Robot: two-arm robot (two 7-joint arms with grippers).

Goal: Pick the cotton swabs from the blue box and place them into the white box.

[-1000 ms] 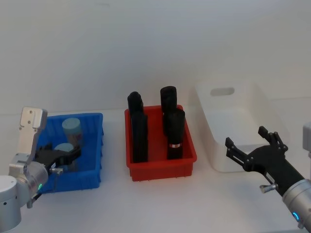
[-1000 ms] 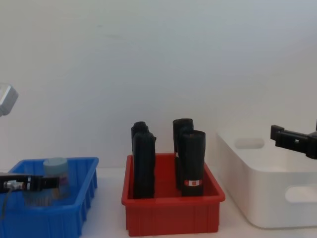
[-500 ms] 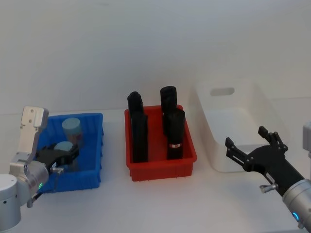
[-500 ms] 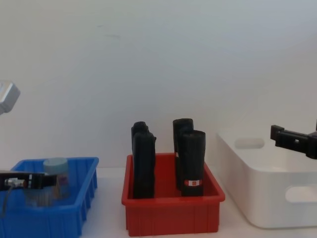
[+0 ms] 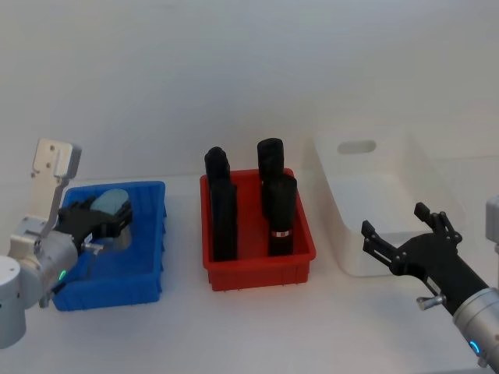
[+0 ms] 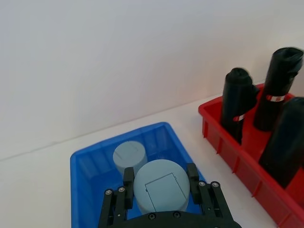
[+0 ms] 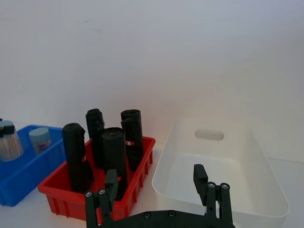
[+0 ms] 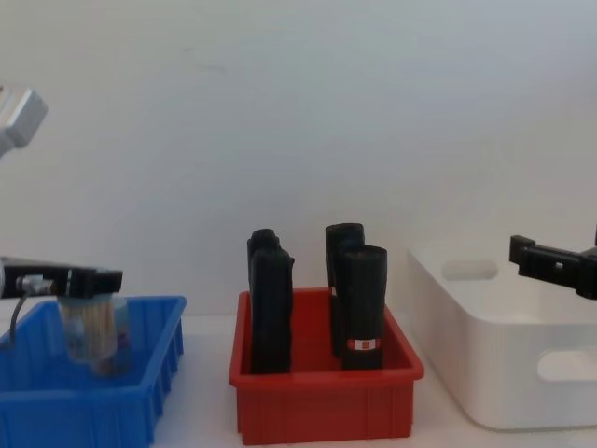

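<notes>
Likely danger: the tall black cylinders [image 8: 362,299] in the red bin [image 8: 322,406] stand between the blue box [image 8: 140,397] and the white box [image 8: 522,373], so a low carry could knock the held jar of cotton swabs [image 8: 89,329] loose; the left gripper [image 8: 89,282] is clamped on that upright jar near its lid, raised over the blue box. The right gripper [image 5: 396,224] waits by the white box, fingers spread.
</notes>
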